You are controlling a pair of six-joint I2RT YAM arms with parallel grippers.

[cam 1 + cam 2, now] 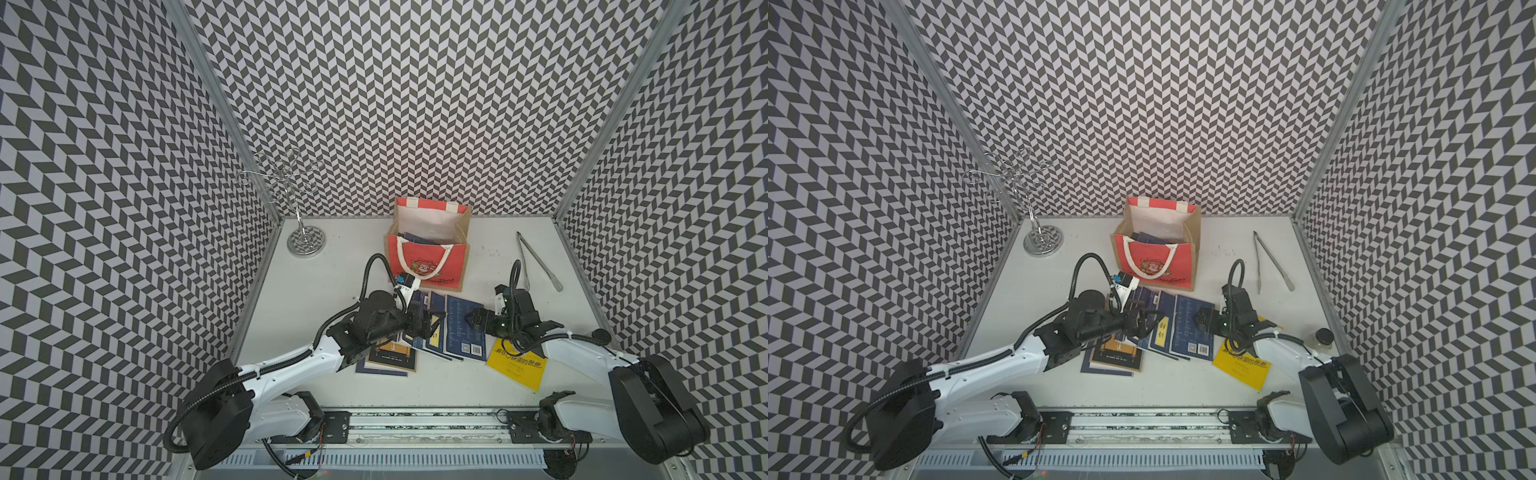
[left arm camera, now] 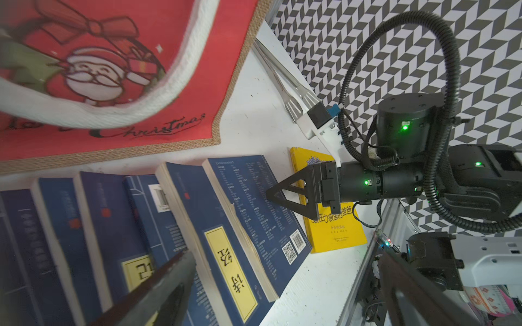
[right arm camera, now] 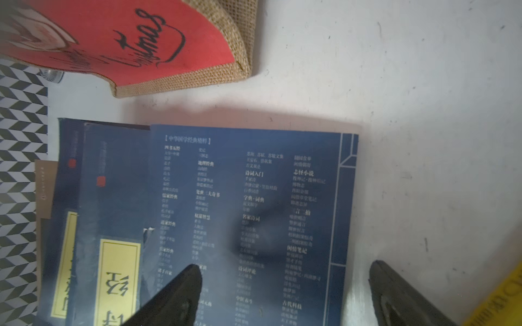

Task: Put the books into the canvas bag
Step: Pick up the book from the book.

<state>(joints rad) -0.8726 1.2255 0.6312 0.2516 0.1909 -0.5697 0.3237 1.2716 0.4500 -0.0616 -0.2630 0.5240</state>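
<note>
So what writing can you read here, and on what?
"Christmas": black script on the red bag.
"诗经": yellow label on the labelled book.
"中华国学经典精粹": heading on the face-down book.
"装在口袋里的爸爸": cover of the yellow book.
Too small or blurred: the face-down book's lists and barcode, and the other books' labels.

Left arm (image 1: 291, 372) and right arm (image 1: 582, 352): white link shells, black drum-shaped joints. Black ribbed hose (image 2: 449, 56) runs along each. Right end effector (image 2: 271, 194): black, open triangular fingers (image 2: 288, 180). Green lights (image 2: 404, 127) on wrist motors. White camera bracket (image 2: 319, 132) with a blue plug (image 2: 335, 108).
</note>
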